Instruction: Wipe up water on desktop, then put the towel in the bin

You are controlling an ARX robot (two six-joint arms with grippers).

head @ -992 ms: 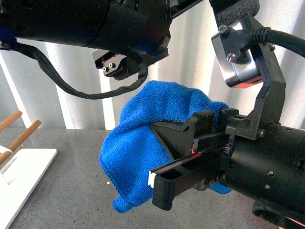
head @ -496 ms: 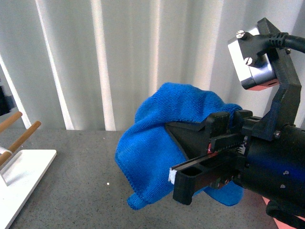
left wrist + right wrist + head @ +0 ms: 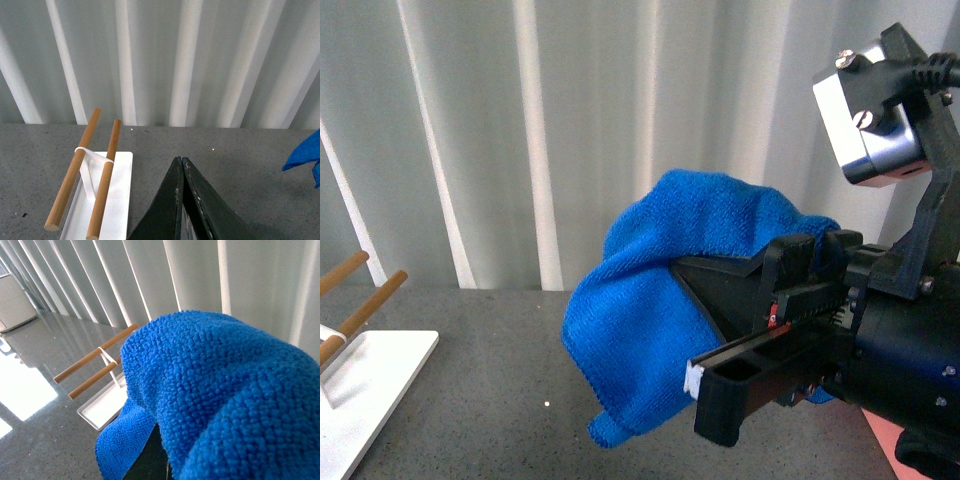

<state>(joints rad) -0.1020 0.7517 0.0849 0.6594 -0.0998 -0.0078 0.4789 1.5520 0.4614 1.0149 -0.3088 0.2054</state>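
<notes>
**Blue towel pinched in the right gripper above the stone desktop**

The towel [image 3: 645, 300] is a bright royal-blue microfibre cloth with a fuzzy, looped pile. It is bunched into soft rounded folds. The right gripper [image 3: 705, 335], made of matte black ribbed plastic, pinches the towel between its angular fingers. The cloth drapes over the upper finger and hangs in a loose lobe to the left. Whether its lowest corner touches the surface below cannot be told. In the right wrist view the towel [image 3: 215, 390] fills most of the picture and hides the fingers. In the left wrist view only a blue edge [image 3: 302, 155] shows at the right.

The left gripper [image 3: 180, 165] has its two smooth black tapered fingers pressed together with nothing between them. It sits over bare surface, to the right of the stand.

At the near left stands a flat white stand [image 3: 375, 365]. Two round wooden pegs [image 3: 360, 300] slant up from it, with a thin white band around them. A boxy camera module with a silver face [image 3: 875, 120] rides on the right arm, which blocks the near right of the scene. A salmon-pink sliver of the bin [image 3: 882, 445] shows beneath that arm.

The desktop [image 3: 470, 400] is dark grey, finely speckled and stone-like, and slightly glossy. Behind it, at the far side, hang pale vertical pleated blinds [image 3: 520, 130].
</notes>
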